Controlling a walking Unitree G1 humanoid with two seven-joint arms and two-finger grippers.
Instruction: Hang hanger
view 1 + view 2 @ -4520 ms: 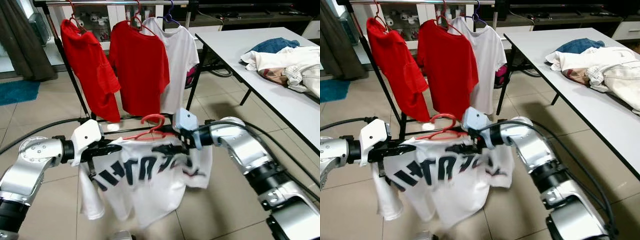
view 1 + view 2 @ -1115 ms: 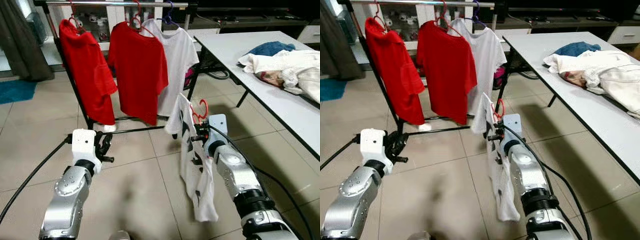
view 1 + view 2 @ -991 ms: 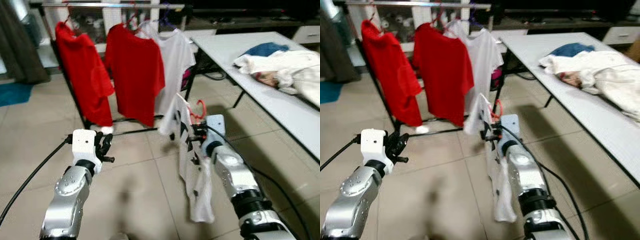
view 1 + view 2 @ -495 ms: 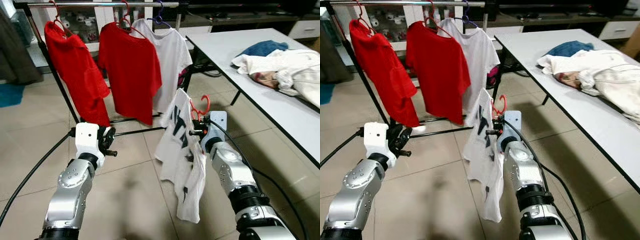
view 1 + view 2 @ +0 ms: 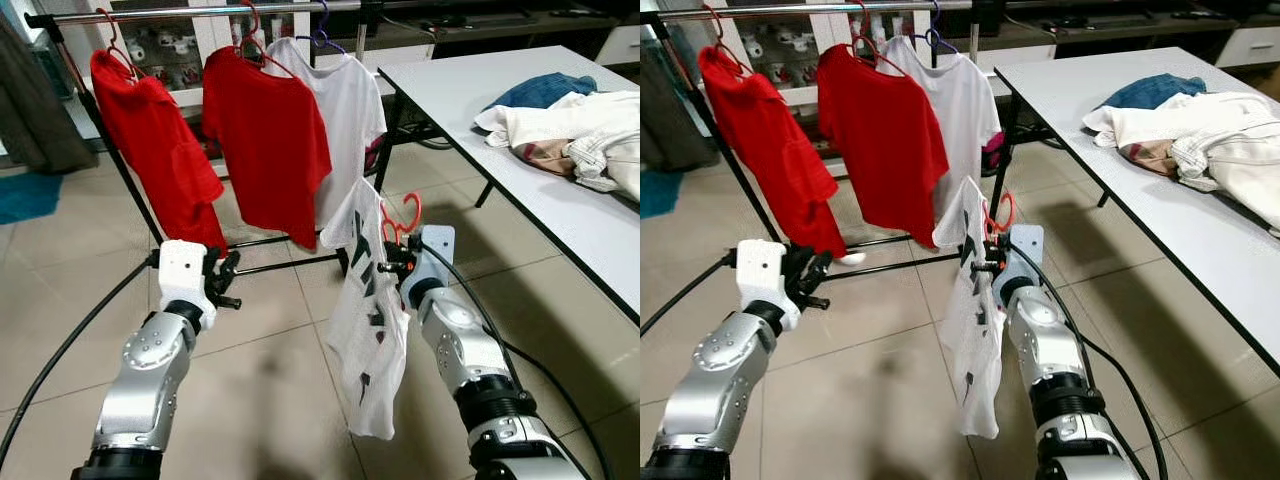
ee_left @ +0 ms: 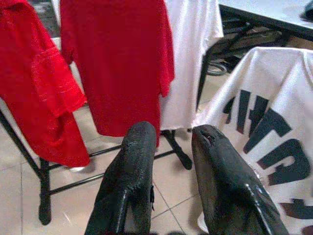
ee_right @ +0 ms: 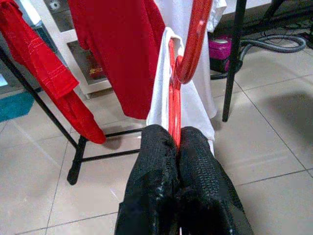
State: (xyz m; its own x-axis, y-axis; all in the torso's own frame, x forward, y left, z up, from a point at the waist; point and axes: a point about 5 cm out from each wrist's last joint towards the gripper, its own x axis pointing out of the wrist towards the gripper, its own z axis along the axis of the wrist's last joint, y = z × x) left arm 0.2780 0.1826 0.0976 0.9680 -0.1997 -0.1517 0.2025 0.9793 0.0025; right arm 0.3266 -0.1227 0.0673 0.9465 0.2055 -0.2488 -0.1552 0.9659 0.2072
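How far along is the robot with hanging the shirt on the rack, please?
Done: the white printed shirt sits on its red plastic hanger. In hand: the right gripper clamps that hanger; the left gripper is empty. Left: hooking it over the metal rail.

white T-shirt (image 6: 274,132), large black letters, mirrored, not readable
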